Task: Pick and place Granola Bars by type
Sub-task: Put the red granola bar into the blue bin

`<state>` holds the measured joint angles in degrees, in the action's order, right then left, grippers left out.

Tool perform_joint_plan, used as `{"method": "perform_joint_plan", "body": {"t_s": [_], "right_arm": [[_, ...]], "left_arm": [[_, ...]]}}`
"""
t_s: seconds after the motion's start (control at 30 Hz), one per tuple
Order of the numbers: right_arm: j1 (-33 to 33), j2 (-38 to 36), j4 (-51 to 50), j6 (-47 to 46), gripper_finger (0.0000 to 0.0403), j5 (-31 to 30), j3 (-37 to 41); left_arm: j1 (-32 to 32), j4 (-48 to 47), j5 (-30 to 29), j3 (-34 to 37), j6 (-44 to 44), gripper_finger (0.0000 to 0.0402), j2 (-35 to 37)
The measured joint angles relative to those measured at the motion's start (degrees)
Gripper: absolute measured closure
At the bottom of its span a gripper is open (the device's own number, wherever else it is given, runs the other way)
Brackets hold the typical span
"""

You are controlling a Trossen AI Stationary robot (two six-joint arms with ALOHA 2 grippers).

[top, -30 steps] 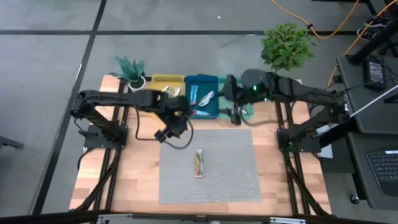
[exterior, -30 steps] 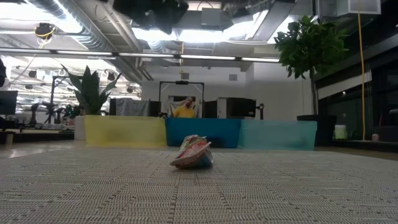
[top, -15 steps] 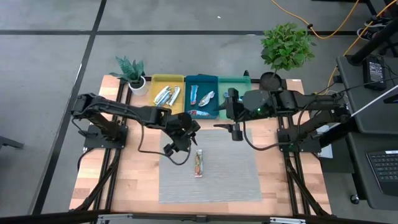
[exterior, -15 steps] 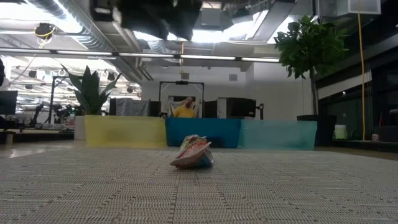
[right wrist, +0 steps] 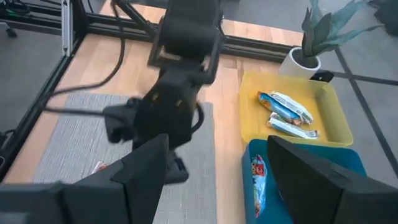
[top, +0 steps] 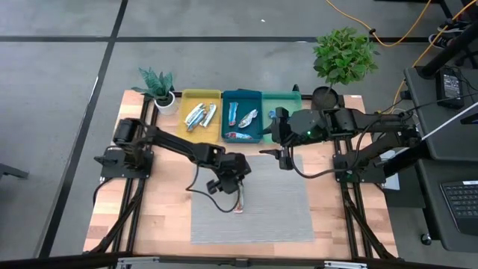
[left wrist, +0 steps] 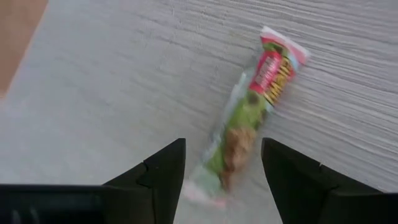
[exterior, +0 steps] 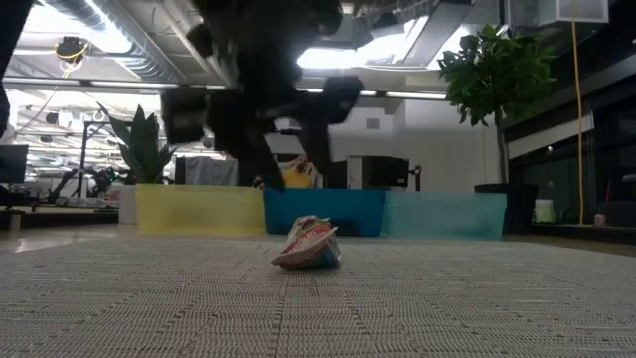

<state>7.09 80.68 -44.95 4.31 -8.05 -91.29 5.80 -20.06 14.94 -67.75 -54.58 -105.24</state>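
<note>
One red-orange and green multicoloured granola bar (top: 239, 197) lies flat on the grey woven mat (top: 280, 217), also seen in the left wrist view (left wrist: 252, 112) and low view (exterior: 308, 246). My left gripper (top: 237, 183) hangs open just above it. In the left wrist view its fingers (left wrist: 163, 174) stand on either side of the bar's near end, and in the low view the gripper (exterior: 288, 164) is clear of the bar. My right gripper (top: 284, 155) is open, hovering at the mat's far edge by the teal tray (top: 281, 110). Other bars lie in the yellow tray (top: 200, 113) and blue tray (top: 242, 119).
The three trays stand in a row along the table's far edge. A small potted plant (top: 157, 86) stands left of them and a larger one (top: 343, 52) at the far right. The mat's near and right parts are bare. Wooden table top (top: 160, 217) flanks the mat.
My left gripper has swung from beside the yellow tray toward the table's near edge and right, coming down over the bar on the mat. My right gripper has drawn back from the teal tray a little toward the near edge. The bar has stayed put.
</note>
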Motion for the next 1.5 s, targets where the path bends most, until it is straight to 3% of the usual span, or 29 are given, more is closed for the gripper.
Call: {"method": "perform_joint_plan", "body": {"t_s": [0.27, 0.57, 0.77, 0.87, 1.5], "right_arm": [[0.33, 0.0, -0.85, -3.2, 0.0131, 0.15, 0.04], [0.98, 0.0, -0.85, -2.55, 0.0131, 0.15, 0.04], [0.98, 0.0, -0.75, -2.02, 0.0131, 0.12, 0.04], [0.98, 0.0, -0.61, -1.42, 0.0131, 0.13, 0.04], [1.49, 0.0, -0.57, -2.77, 0.0131, 0.11, 0.04]], "left_arm": [[2.06, 10.11, 0.09, 0.02, -0.48, 0.02, -6.63], [1.99, 4.58, -3.05, -0.96, -0.6, 0.0204, -3.54], [1.96, -3.99, -1.42, -3.14, -1.13, 0.0205, -2.5], [1.93, -4.02, 1.21, -2.6, -1.75, 0.0205, -2.84], [1.93, 1.51, 1.77, -2.14, -3.59, 0.0208, -7.76]]}}
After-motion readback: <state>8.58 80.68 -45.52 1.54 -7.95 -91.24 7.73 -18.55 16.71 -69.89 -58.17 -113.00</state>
